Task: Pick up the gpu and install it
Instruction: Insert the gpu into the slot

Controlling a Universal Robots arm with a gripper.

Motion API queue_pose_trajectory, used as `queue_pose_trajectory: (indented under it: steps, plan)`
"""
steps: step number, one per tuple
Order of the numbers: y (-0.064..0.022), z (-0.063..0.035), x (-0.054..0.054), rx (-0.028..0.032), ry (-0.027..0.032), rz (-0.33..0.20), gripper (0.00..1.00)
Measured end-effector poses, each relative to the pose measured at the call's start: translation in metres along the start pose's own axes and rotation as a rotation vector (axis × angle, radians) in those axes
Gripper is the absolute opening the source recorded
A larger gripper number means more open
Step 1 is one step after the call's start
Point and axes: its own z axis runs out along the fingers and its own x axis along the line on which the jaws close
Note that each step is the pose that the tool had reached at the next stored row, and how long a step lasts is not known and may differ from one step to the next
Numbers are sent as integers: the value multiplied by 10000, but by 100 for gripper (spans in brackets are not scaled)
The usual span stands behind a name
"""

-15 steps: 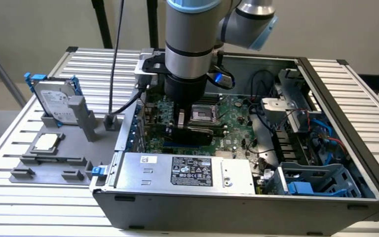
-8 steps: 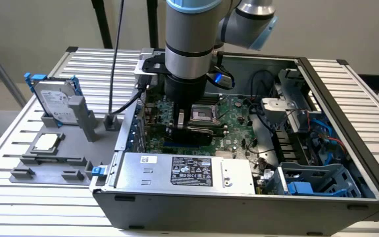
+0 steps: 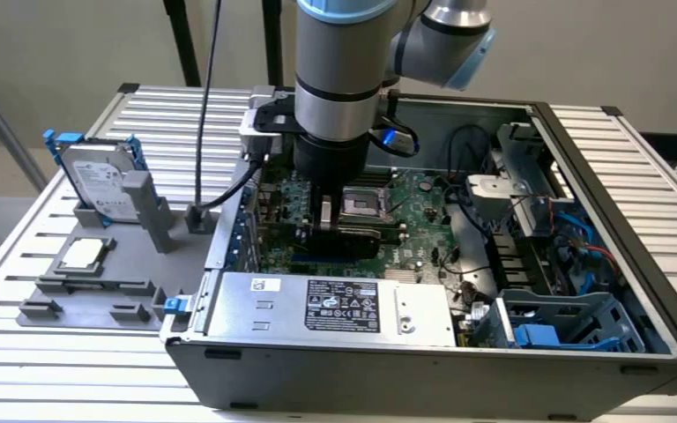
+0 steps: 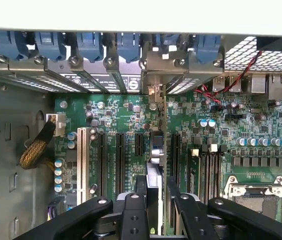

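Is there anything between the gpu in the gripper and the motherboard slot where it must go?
Nothing visible does. The gripper holds the gpu edge-on over the motherboard, beside the empty black expansion slots. The card itself hides the slot directly beneath it.

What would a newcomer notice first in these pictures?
The grey robot arm reaches into the open grey computer case over the green motherboard. Its black gripper clasps a thin dark gpu card edge-on at the black slots; a silver hard drive stands at the exterior view's left.
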Motion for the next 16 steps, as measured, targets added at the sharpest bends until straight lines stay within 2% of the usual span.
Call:
queue_pose_trajectory:
  steps: [4,8,10,14,16]
  plan:
    - [0,0,-16,0,7,-1,27]
    - [-1,0,-21,-25,6,-2,27]
    - [-5,-6,-22,-71,6,0,27]
    - [-20,-44,-23,-221,7,3,27]
    - [-26,-46,-23,-267,6,4,27]
